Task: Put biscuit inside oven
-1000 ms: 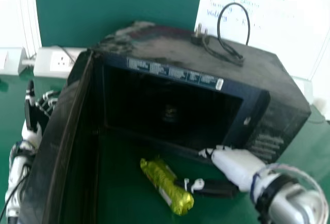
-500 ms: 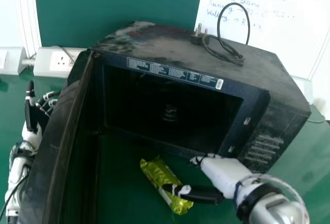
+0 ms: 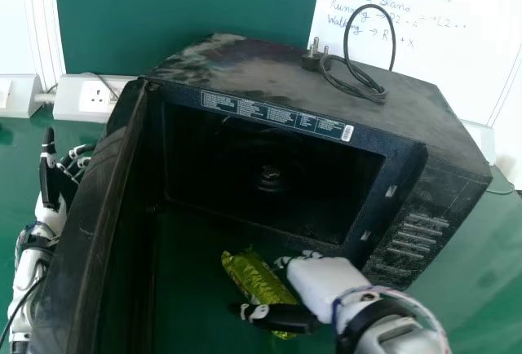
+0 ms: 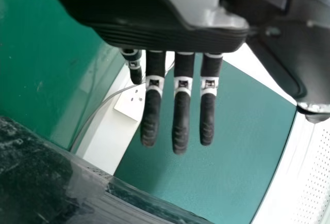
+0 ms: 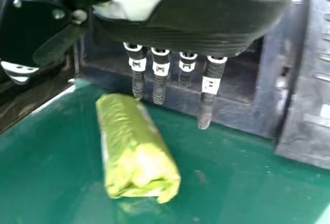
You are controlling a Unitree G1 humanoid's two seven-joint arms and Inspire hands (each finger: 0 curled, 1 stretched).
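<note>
- Right hand [image 3: 316, 285]: fingers straight with gaps between them, thumb held well apart from them, crossing over the biscuit's near end in the head view; whether it touches, I cannot tell.
- Biscuit [image 3: 257, 276]: a shiny yellow-green packet lying on the green table [image 3: 192, 309], outside the oven, in front of its opening and beside the right hand.
- Door [image 3: 94, 223]: swung wide open, upright, to the left of the biscuit.
- Left hand [image 3: 50, 184]: on the door's outer side, fingers bent and slightly spread, pinching nothing.
- Oven [image 3: 457, 170]: black, dusty on top, its dark cavity open towards the biscuit.
- Cable [image 3: 359, 90]: looped on the oven's top, its plug [image 3: 312, 59] beside it.
- Socket [image 3: 96, 98]: behind, at the left.
- Whiteboard [image 3: 461, 40]: behind the oven, at the right, with handwriting.
</note>
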